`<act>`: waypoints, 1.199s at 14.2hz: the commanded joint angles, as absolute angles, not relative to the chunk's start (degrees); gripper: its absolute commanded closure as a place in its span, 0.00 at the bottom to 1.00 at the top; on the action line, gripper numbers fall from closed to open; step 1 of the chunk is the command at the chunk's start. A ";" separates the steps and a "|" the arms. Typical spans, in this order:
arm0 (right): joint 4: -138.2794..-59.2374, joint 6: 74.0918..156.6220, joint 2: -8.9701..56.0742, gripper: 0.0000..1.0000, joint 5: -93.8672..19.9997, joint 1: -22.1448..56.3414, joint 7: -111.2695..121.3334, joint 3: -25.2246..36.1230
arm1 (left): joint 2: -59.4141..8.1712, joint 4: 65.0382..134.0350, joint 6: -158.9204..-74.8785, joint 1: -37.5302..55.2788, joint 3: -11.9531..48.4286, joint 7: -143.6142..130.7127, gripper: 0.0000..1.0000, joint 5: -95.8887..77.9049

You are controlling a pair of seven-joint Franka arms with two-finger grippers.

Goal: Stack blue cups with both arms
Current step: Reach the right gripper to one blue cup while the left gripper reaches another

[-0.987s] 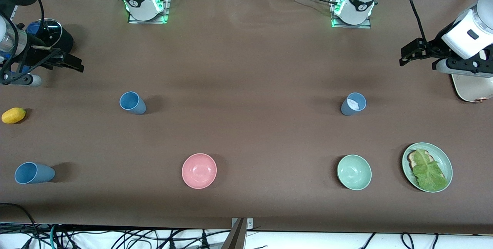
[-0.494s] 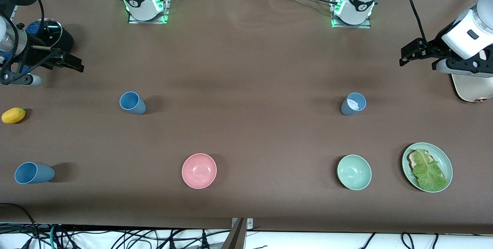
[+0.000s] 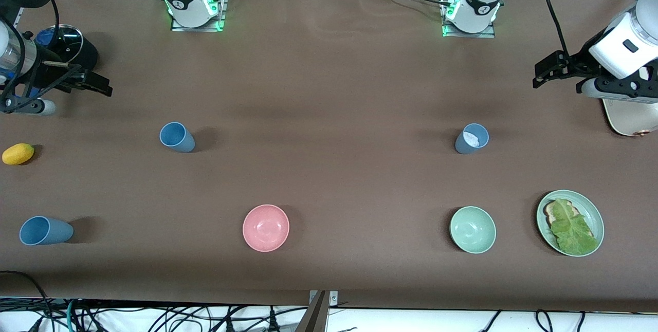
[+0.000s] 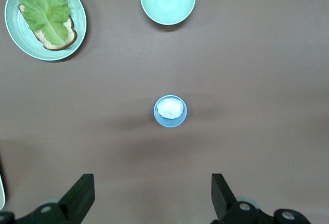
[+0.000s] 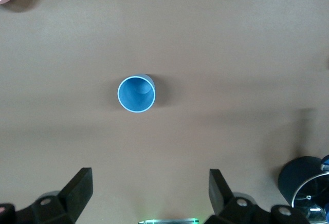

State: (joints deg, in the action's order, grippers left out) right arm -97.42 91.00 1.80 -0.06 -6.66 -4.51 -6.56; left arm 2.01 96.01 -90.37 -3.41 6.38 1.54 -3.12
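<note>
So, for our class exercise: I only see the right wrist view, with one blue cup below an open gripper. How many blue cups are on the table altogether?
Observer: Three. Besides the cup in your view, a second blue cup sits nearer the front camera and a greyer cup toward the left arm's end.
Operator: Is the greyer one empty?
Observer: No, something white lies inside it.
Operator: And the left gripper?
Observer: The left gripper is open, holding nothing, over the left arm's end of the table.
</note>
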 commanded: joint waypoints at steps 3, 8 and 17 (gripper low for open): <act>-97.65 90.44 1.49 0.00 0.35 -7.12 -4.22 -6.94 | 2.28 95.54 -88.42 -4.22 7.21 1.23 0.00 -2.81; -97.73 90.44 1.49 0.00 0.35 -7.12 -4.13 -6.94 | 2.29 95.54 -88.42 -4.31 6.86 1.23 0.00 -2.73; -100.97 96.74 11.51 0.00 1.32 -7.03 -0.61 -6.86 | -9.29 95.62 -90.60 -5.09 6.50 1.49 0.00 -1.94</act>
